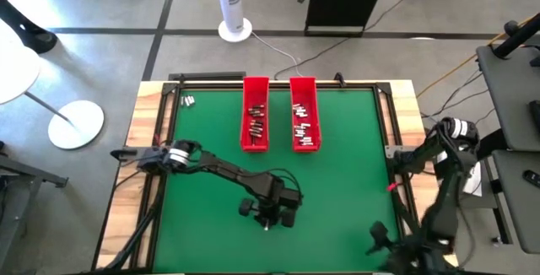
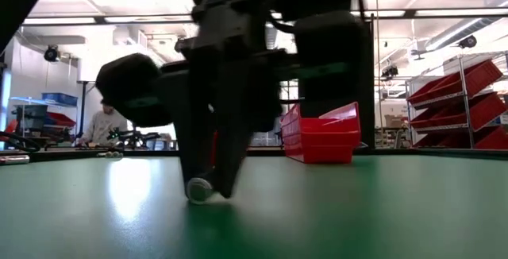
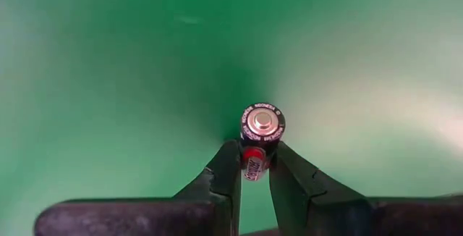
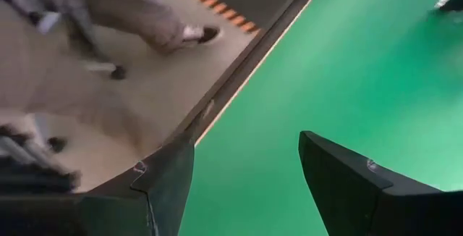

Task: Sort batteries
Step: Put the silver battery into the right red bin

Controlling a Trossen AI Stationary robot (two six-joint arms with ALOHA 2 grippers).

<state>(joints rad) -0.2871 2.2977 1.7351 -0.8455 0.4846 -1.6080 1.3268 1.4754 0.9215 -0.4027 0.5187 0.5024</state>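
One battery (image 3: 259, 138) sits pinched between the left gripper (image 3: 254, 165) fingertips, its silvery end cap facing the wrist camera and a red band showing lower down. From table height that same battery (image 2: 199, 188) rests right on the green mat (image 2: 381, 211), the dark fingers clamped around it. From above, the left gripper (image 1: 267, 218) is down at the near middle of the table and hides all but a small light tip of the battery. Two red trays (image 1: 256, 113) stand side by side at the far edge, each with a scatter of batteries too small to count. A couple of loose batteries (image 1: 187, 101) lie at the far left corner, well apart from the trays. Wide bare green lies all around the left gripper, clear out to the wooden border. The right gripper (image 4: 246, 178) hangs over the near right edge of the mat, its two fingers standing well apart with nothing between them. A person's legs show on the floor beyond.
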